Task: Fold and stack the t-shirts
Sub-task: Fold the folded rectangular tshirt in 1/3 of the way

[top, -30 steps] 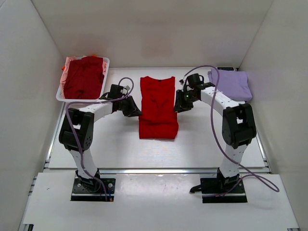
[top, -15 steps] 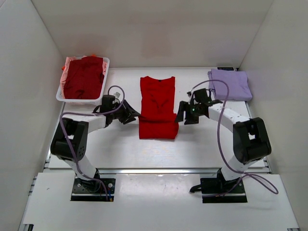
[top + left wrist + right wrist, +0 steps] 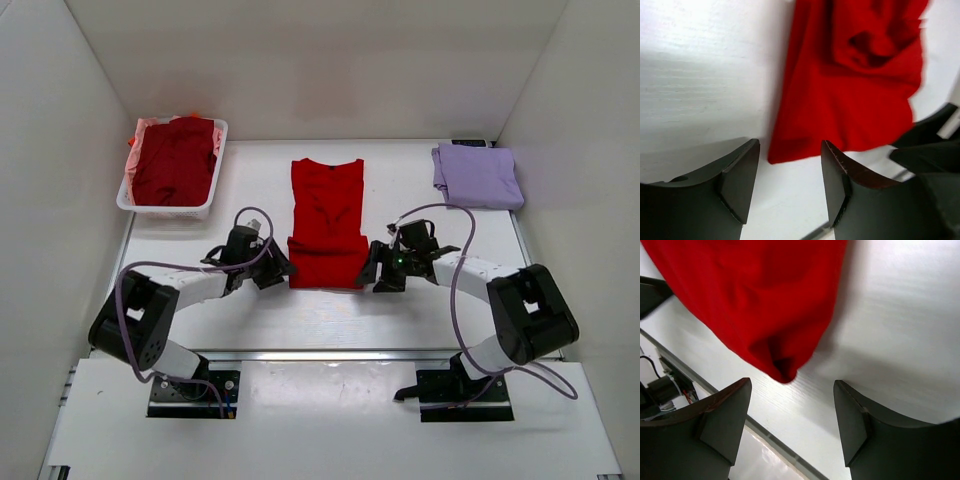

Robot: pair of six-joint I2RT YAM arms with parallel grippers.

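A bright red t-shirt lies flat in a long strip at the middle of the table, collar toward the back. My left gripper is low beside its near left corner, open and empty. In the left wrist view that corner of the red t-shirt lies just ahead of the left gripper. My right gripper mirrors it at the near right corner, open with nothing held. The right wrist view shows the red t-shirt ending just before the right gripper. A folded lavender t-shirt rests at the back right.
A white basket at the back left holds a dark maroon shirt over pink cloth. White walls enclose the table on three sides. A metal rail runs along the table's near edge.
Both grippers slid along the red t-shirt's sides toward me, down to its near corners, and their jaws opened wider. The shirt stayed in place.
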